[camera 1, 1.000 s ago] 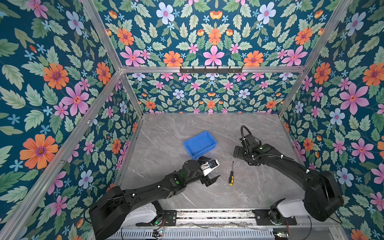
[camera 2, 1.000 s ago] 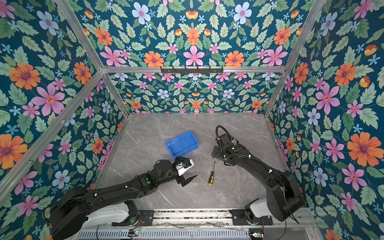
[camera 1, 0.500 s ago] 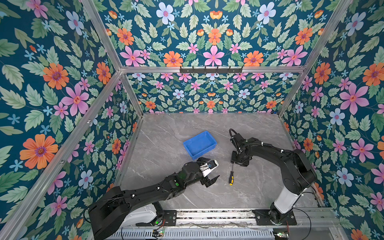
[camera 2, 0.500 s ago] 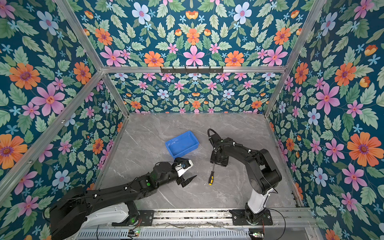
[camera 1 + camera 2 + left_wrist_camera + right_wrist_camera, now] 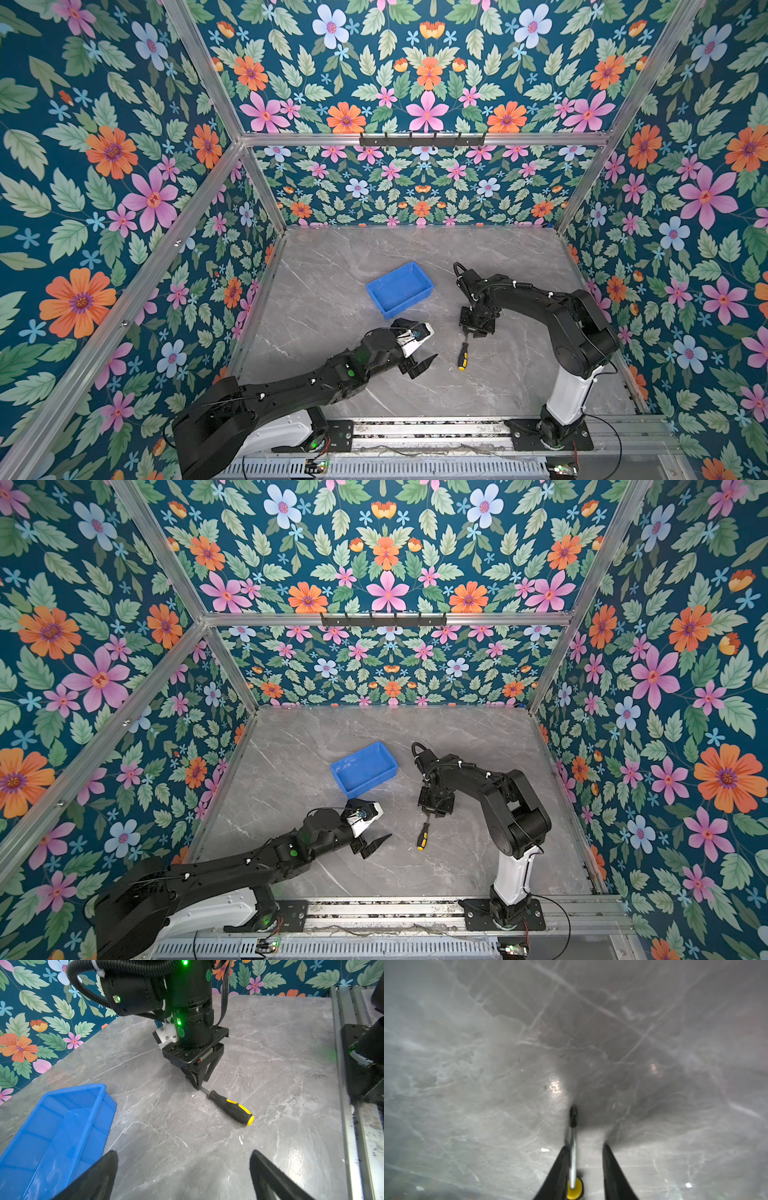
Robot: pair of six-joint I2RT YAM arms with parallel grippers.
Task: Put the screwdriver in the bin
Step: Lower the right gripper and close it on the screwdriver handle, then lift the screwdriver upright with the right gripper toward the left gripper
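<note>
In both top views, dropped within the last second onto the screwdriver (image 5: 462, 357), lying flat outside the bin (image 5: 409, 305), right gripper (image 5: 472, 334) narrowing, left gripper (image 5: 430, 345) spread idle, so pick-up begun; from the left wrist, closing on the shaft beside the handle; from the right wrist, straddling it, touching one finger (image 5: 560, 1167), not yet clamped.
</note>
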